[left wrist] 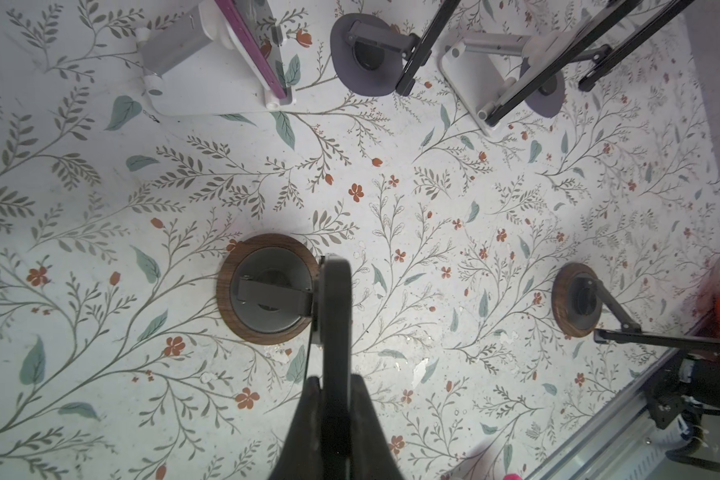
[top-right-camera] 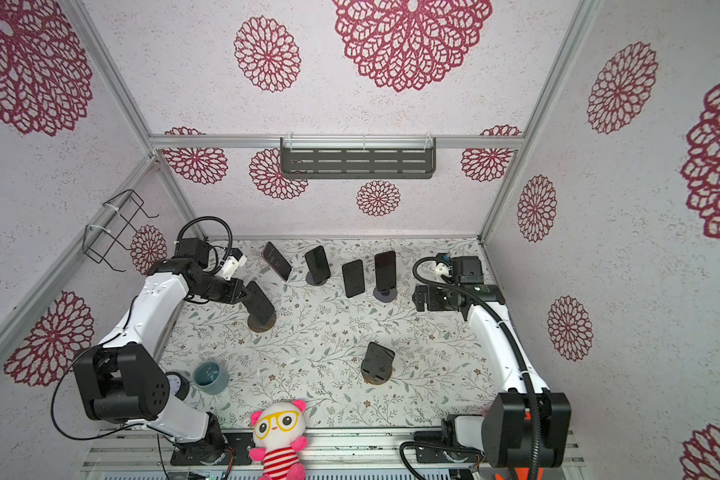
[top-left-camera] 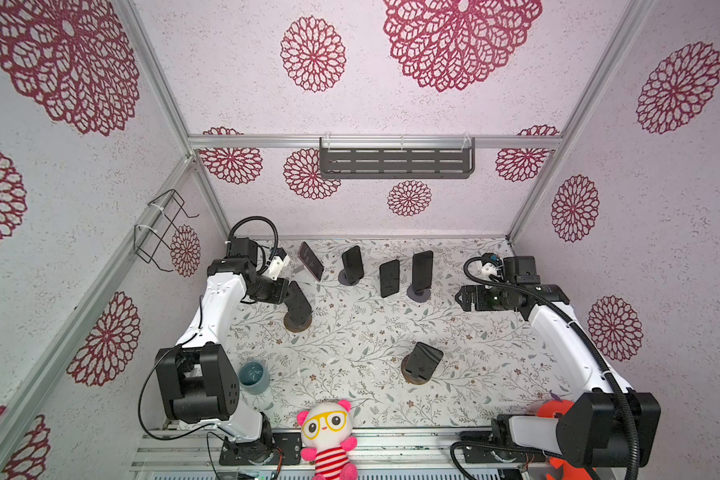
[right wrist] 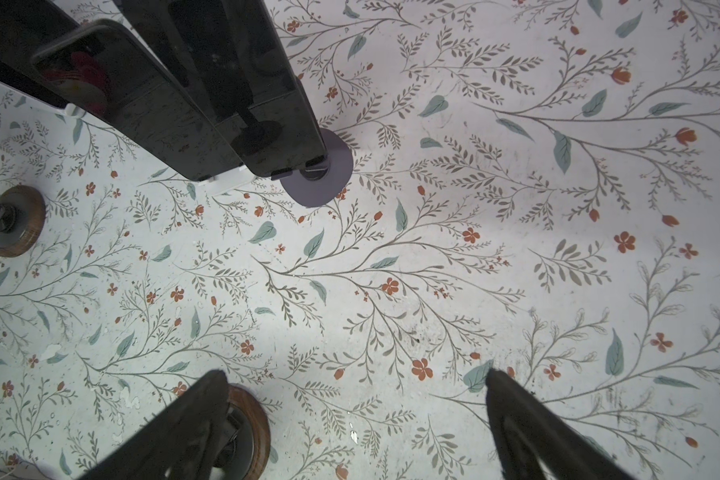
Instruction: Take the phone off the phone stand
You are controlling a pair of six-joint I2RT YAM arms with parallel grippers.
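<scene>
One phone [left wrist: 336, 299] is being clamped by left gripper [left wrist: 336, 379] on its wood-base phone stand [left wrist: 267, 291]; right gripper [right wrist: 356, 374] is hovering w/ jaws spread, empty.

Both arms share one build: white moulded link shells, as on the left arm [top-left-camera: 219, 299] and right arm [top-left-camera: 558, 328], set between black box-shaped joint housings [top-left-camera: 200, 386]. Black corrugated conduit [top-left-camera: 591, 349] follows the right arm. The right gripper [right wrist: 355, 374] has dark tapered fingers [right wrist: 528, 424].

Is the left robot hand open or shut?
Shut: the left gripper clamps the black phone at its round wooden stand.
</scene>
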